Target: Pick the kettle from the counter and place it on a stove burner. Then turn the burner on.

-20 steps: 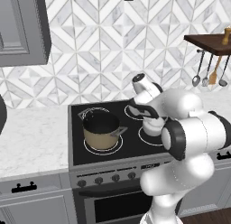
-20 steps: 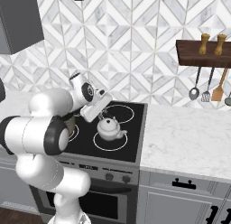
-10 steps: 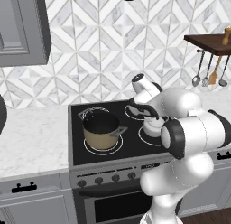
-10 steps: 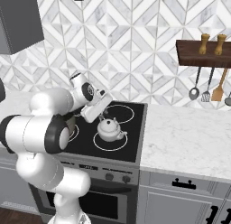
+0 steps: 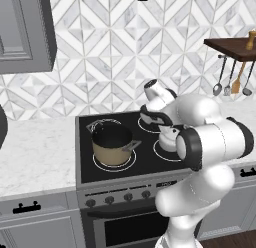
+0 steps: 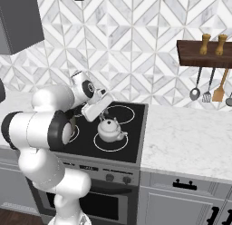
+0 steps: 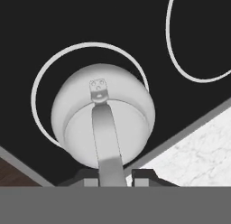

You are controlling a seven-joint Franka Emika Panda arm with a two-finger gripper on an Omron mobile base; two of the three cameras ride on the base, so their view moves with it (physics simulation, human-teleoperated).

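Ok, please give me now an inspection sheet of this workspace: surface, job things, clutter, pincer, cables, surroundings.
Surface: black cooktop between marble counter sections.
Job things: kettle upright inside the front burner ring nearest the utensils, off-centre in the hand view.
Clutter: tan pot on the other front burner.
Pincer: pincer open around the kettle handle, above the kettle.
Cables: nothing seen.
Surroundings: patterned tile wall; wooden shelf with hanging utensils; stove knobs below the cooktop.
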